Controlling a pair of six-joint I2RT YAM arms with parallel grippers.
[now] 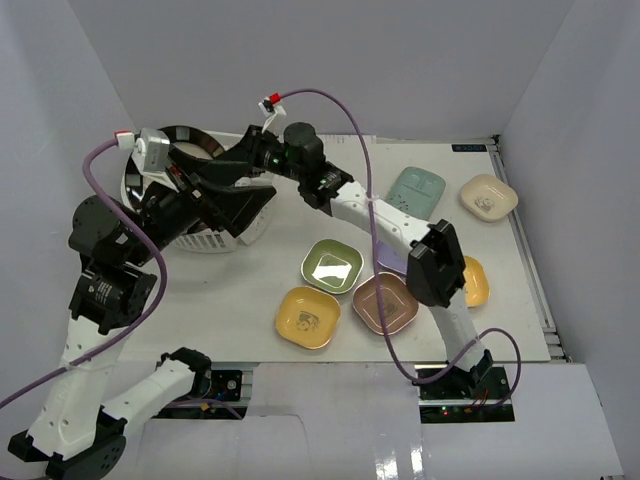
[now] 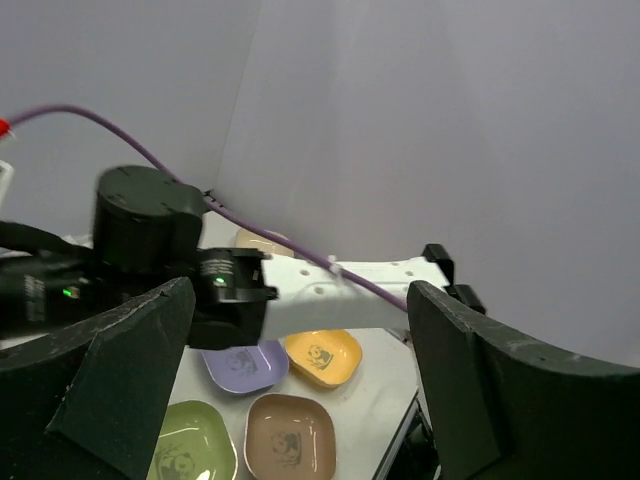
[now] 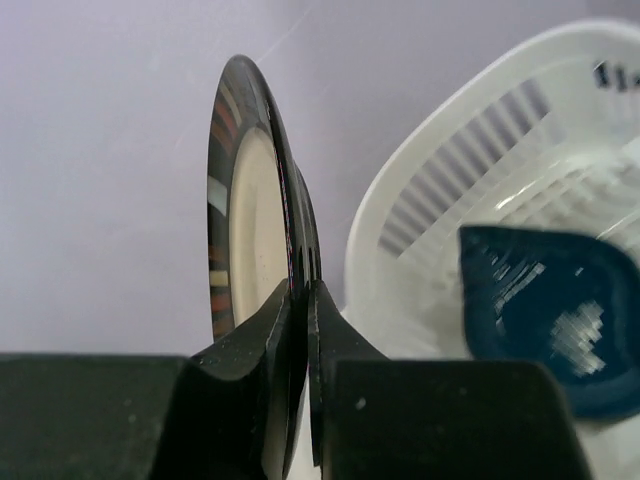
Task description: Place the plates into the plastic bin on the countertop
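Note:
My right gripper is shut on the rim of the large round dark-rimmed beige plate, held on edge beside the white plastic bin. A dark blue dish lies in the bin. My left gripper is open and empty over the bin, next to the right gripper. On the countertop lie green, yellow, brown-pink, mint and cream dishes, a second yellow dish, and a purple dish partly under the right arm.
The right arm stretches across the middle of the table above the dishes. Its purple cable arcs overhead. White walls close the back and sides. The left arm's cable loops near the bin's left rim.

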